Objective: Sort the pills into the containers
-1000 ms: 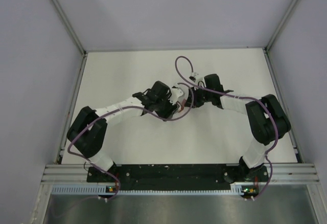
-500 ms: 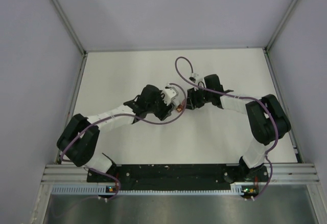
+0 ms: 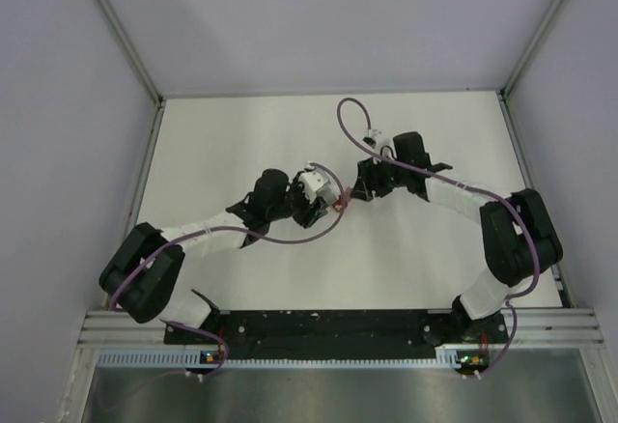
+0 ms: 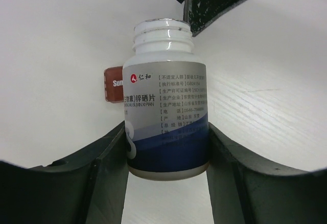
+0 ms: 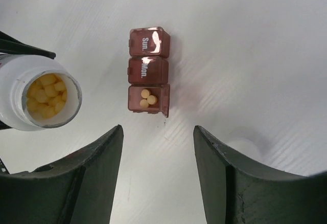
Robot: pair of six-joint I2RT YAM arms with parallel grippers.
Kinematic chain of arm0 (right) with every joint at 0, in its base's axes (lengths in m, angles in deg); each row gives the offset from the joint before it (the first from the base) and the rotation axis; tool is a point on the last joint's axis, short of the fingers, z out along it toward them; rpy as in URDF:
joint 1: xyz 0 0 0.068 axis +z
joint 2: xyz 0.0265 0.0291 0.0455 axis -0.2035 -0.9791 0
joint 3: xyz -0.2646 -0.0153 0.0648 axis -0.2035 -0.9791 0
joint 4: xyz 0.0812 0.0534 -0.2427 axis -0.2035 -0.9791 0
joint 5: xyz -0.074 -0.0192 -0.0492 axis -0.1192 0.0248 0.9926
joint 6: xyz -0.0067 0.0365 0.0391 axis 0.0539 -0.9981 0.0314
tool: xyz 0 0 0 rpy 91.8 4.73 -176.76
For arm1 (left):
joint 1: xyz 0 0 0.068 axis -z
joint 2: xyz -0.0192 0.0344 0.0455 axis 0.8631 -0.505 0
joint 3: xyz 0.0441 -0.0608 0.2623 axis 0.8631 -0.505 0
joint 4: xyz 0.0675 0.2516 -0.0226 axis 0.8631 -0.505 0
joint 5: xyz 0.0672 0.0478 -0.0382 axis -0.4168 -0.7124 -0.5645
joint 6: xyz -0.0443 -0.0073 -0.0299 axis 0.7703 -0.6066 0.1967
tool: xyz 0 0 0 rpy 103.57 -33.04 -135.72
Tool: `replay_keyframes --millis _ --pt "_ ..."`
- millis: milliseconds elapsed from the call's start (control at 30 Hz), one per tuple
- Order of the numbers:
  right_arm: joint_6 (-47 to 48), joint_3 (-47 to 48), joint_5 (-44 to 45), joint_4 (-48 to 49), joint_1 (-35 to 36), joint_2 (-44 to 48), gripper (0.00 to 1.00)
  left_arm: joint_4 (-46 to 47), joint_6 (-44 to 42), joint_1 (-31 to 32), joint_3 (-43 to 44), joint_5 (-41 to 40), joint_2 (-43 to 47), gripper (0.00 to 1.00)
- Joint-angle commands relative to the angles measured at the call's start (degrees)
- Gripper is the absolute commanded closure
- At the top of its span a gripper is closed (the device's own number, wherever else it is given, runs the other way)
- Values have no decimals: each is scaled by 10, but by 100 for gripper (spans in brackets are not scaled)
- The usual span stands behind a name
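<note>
The containers [image 5: 148, 70] are a red-brown strip of three compartments lying on the white table. The lids marked Sun. and Mon. are closed, and the third compartment stands open with three yellow pills [image 5: 148, 98] inside. In the top view the containers [image 3: 339, 207] lie between the two grippers. My left gripper [image 4: 166, 127] is shut on a white uncapped pill bottle [image 4: 163, 111], held tilted beside the strip. The bottle [image 5: 41, 98] is full of yellow pills. My right gripper [image 5: 158, 132] hangs open and empty just short of the open compartment.
A pale round shape [image 5: 242, 142] lies on the table by my right finger; I cannot tell what it is. Purple cables [image 3: 348, 114] loop over both arms. Grey walls enclose the white table [image 3: 232, 143] on three sides.
My right gripper has opened and drawn back a little from the containers. The left arm has swung its elbow down and left, with the bottle still held beside the strip.
</note>
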Motion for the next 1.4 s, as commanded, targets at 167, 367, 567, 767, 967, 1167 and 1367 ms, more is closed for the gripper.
replay_keyframes --millis 167,367,567,767,967,1167,1367 --pt "27 18 26 -42 -32 48 40 208 10 -20 -79 88 44 100" --pt "70 3 77 -51 -35 59 39 279 32 -38 -96 166 46 100" --pt "100 12 130 -75 -34 60 36 401 109 -60 -102 290 30 100" --pt "112 7 145 -79 -34 44 32 539 207 -69 -94 367 -16 100" --pt "116 4 147 -77 -31 20 31 596 263 -75 -90 365 -39 100" --pt "120 2 154 -72 -20 -6 31 539 229 -75 -91 334 -19 100" --pt "123 4 164 -70 -6 -31 33 491 205 -75 -88 314 -3 100"
